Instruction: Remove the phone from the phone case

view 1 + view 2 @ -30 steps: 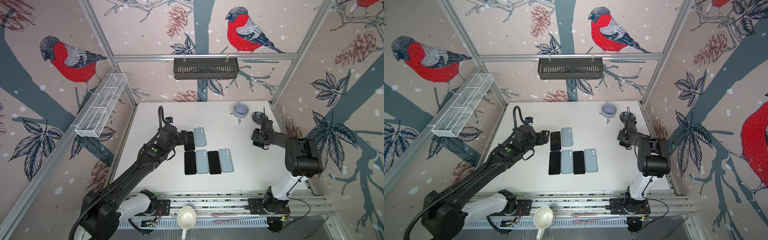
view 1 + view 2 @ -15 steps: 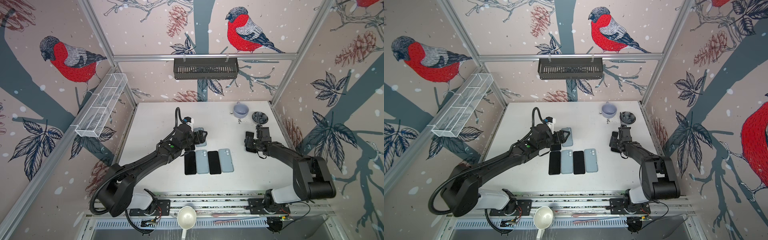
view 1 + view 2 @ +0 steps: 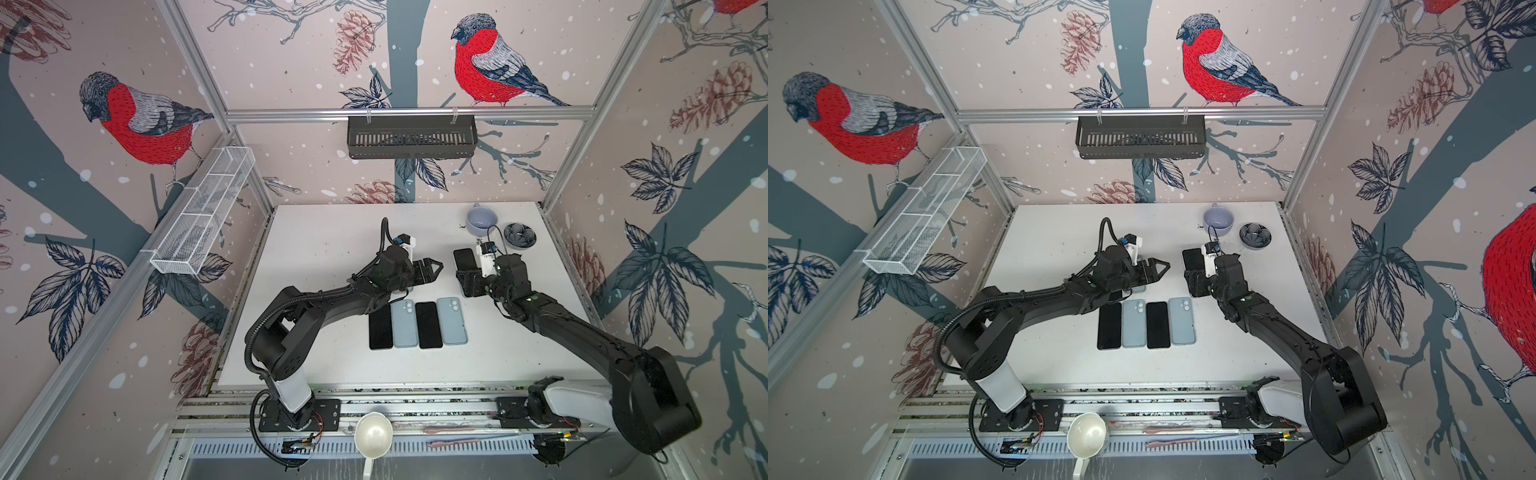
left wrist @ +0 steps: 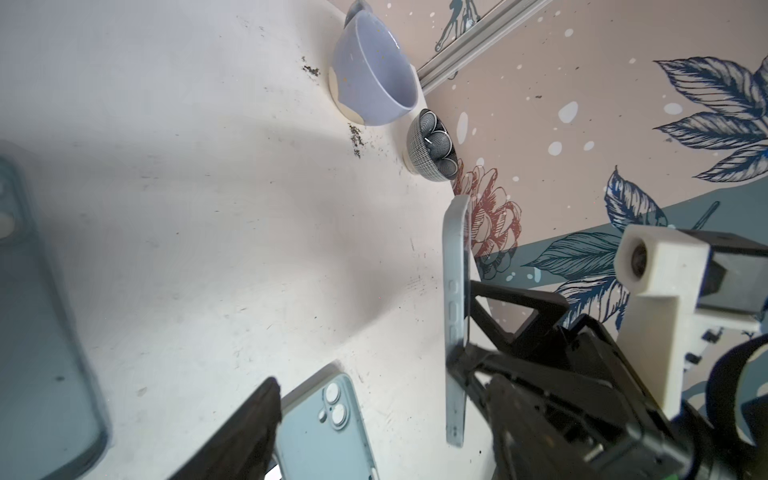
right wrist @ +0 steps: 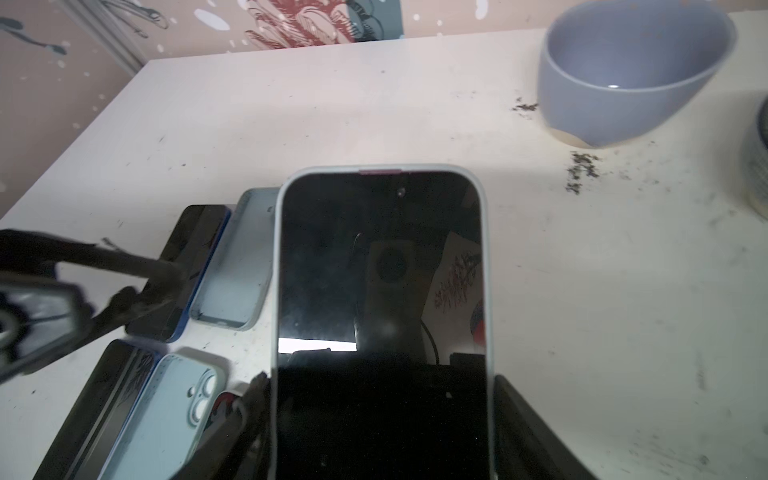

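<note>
Cased phone [image 5: 380, 266] in right hand [image 5: 380, 415]; left hand [image 3: 434, 270] empty.

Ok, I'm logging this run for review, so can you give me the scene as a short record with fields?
right end effector: shut on the phone, which sits in its pale blue case, lifted off the table
left end effector: open, empty, close beside the phone, not touching it
row on table: two dark phones and two spare cases, alternating
back corner: cup, patterned bowl
task: phone not yet out of case
</note>
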Controlling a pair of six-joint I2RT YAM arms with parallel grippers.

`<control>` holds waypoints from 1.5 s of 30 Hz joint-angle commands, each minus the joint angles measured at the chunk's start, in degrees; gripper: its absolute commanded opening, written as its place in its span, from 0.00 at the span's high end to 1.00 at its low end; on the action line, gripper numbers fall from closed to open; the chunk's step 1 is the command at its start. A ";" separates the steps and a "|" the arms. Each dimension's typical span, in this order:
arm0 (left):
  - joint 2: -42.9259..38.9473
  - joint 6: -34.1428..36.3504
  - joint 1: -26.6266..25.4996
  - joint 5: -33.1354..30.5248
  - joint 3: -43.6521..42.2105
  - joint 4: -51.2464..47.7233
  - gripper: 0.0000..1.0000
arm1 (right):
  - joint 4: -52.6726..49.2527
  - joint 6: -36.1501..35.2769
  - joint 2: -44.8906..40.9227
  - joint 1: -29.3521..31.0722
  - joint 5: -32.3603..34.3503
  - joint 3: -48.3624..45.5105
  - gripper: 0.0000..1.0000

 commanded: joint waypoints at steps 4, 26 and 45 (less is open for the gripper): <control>2.28 -3.39 -0.27 3.72 -0.15 8.48 0.25 | 3.09 -3.40 0.39 3.12 -2.69 0.47 0.51; 4.54 -0.31 0.08 1.55 5.07 1.59 1.00 | 3.31 -6.65 -3.25 7.63 -6.17 -1.69 0.52; -13.50 -8.62 12.08 1.59 1.49 11.25 1.00 | 28.14 32.62 -14.55 -2.43 -24.39 -5.73 0.01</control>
